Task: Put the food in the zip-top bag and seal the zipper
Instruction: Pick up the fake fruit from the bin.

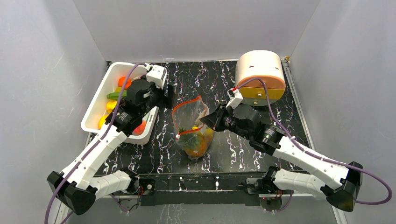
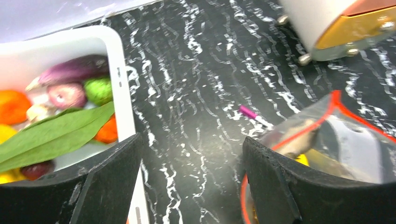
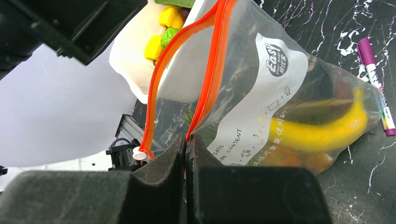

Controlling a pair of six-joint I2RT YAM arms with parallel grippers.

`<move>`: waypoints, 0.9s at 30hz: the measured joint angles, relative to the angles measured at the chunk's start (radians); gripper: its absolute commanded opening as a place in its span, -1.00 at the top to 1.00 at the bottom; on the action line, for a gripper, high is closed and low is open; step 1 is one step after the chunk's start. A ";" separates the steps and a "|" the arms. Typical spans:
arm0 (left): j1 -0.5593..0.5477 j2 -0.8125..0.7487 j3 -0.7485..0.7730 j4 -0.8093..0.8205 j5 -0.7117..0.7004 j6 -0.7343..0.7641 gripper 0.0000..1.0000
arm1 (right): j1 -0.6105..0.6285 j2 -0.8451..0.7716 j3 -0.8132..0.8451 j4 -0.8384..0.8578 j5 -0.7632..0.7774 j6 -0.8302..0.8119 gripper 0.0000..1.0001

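Observation:
The clear zip-top bag [image 1: 191, 123] stands mid-table with its mouth open, and yellow, orange and green food [image 1: 196, 142] lies inside. My right gripper [image 1: 206, 120] is shut on the bag's orange-red zipper [image 3: 212, 70] at one side of the mouth; its closed tips [image 3: 187, 140] pinch the strip. A yellow banana [image 3: 322, 130] shows through the bag [image 3: 280, 93]. My left gripper [image 1: 169, 95] is open and empty, hovering between the white tub and the bag [image 2: 345, 140]. More food [image 2: 74, 70] lies in the tub.
The white tub [image 1: 100, 100] sits at the back left, its rim close to my left finger [image 2: 107, 182]. A round pink and orange drawer unit [image 1: 260, 74] stands at the back right. A purple pen [image 2: 248, 112] lies on the black marbled table behind the bag.

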 measured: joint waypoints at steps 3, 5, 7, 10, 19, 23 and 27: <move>0.043 0.019 0.003 -0.034 -0.031 -0.007 -0.35 | 0.000 -0.005 0.000 -0.006 -0.004 -0.014 1.00; 0.099 0.032 0.003 -0.055 -0.033 -0.015 -0.23 | 0.000 -0.005 0.000 -0.008 -0.008 -0.018 1.00; 0.164 0.047 0.002 -0.063 -0.037 -0.023 -0.17 | 0.000 -0.008 0.000 -0.013 -0.011 -0.021 1.00; 0.246 0.056 -0.019 -0.066 -0.058 -0.025 -0.11 | 0.000 -0.016 0.000 -0.021 -0.012 -0.027 1.00; 0.483 0.108 -0.122 -0.019 -0.102 0.023 -0.22 | 0.000 -0.042 0.000 -0.037 -0.012 -0.043 1.00; 0.551 0.163 -0.193 0.045 -0.112 0.067 -0.23 | 0.000 -0.043 0.000 -0.040 -0.014 -0.046 1.00; 0.611 0.249 -0.202 0.099 -0.097 0.109 -0.19 | 0.000 -0.043 0.000 -0.040 -0.015 -0.046 1.00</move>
